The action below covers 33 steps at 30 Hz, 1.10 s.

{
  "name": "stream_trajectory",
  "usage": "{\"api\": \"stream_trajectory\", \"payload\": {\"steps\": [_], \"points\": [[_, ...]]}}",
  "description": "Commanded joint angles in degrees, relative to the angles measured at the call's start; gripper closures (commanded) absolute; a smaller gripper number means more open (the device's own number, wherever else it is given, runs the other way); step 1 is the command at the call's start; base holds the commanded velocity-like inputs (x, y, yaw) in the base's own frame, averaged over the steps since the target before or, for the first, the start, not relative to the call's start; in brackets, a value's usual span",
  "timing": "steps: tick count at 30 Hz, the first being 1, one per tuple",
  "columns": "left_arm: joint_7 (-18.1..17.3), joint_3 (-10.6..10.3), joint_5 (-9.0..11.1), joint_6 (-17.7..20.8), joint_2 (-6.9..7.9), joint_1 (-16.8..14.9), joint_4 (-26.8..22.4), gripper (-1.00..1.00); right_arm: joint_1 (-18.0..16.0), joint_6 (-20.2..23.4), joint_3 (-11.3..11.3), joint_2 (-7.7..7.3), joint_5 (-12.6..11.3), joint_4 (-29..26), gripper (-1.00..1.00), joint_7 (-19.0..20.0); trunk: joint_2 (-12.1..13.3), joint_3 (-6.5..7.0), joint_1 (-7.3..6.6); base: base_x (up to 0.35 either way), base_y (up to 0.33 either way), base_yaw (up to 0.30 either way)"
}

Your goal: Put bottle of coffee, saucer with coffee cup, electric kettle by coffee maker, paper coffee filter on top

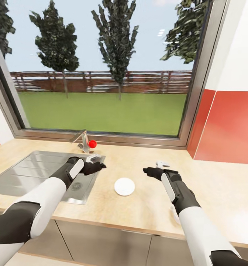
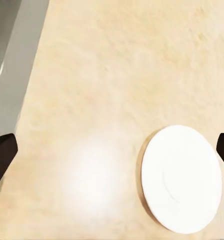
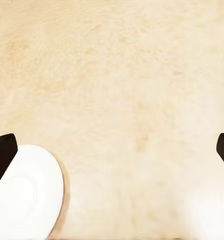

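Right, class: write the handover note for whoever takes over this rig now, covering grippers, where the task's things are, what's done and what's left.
Left gripper: open, empty, above the sink's right edge.
Right gripper: open, empty, above the kitchen countertop.
Saucer: flat on the countertop between both grippers, nothing on it.
Done: saucer is on the counter.
Left: the cup on the saucer, and the coffee maker, bottle, filter and kettle, all yet to be found.

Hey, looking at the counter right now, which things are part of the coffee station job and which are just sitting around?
Part of the job:
- saucer, lying flat and bare
- kitchen countertop, under the saucer

Just there:
- steel sink, set into the countertop
- faucet behind the sink
- small red ball beside the faucet
- window behind the counter
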Motion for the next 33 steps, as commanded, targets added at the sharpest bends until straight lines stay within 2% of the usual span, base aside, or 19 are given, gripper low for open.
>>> {"api": "stream_trajectory", "payload": {"steps": [1,3,6,8,11,20,33], "points": [[-0.3,-0.1,-0.4,0.2,0.02,0.1,0.0,-1.0,0.0,0.3,-0.1,0.05,-0.3,0.0,-1.0,-0.1,-0.1,-0.11,0.04,0.003,-0.002,-0.159],[-0.5,-0.1,-0.4,0.4,0.16,0.3,-0.1,-1.0,0.3,0.3,-0.1,0.05,-0.4,0.0,-1.0,0.1,-0.1,-0.08,0.04,0.001,-0.001,-0.067],[-4.3,-0.4,-0.3,0.5,0.51,0.4,-0.1,-1.0,0.5,0.3,0.0,0.12,-0.4,0.0,-1.0,0.7,-0.1,-0.07,0.04,0.0,0.0,-0.018],[-4.9,0.2,0.4,0.2,-0.13,1.1,0.6,-1.0,1.2,0.5,0.0,0.78,-0.6,0.6,-1.0,1.4,-0.1,-0.07,0.04,0.0,0.0,0.0],[-5.8,0.6,0.3,0.2,-0.08,2.1,1.5,-1.0,1.6,0.5,0.0,1.75,-0.6,1.4,-1.0,2.4,-0.1,-0.07,0.04,0.0,0.0,0.0],[-3.3,0.5,1.3,0.2,0.37,5.0,-0.1,-1.0,2.0,0.8,0.1,4.67,-0.7,-1.5,-1.0,0.7,-0.1,-0.07,0.04,0.0,0.0,0.0],[-3.4,0.4,1.3,0.3,0.31,5.5,-0.1,-1.0,2.0,0.8,0.1,4.73,-0.7,-2.1,-1.0,0.7,-0.1,0.32,0.04,0.0,0.0,-0.031]]}}
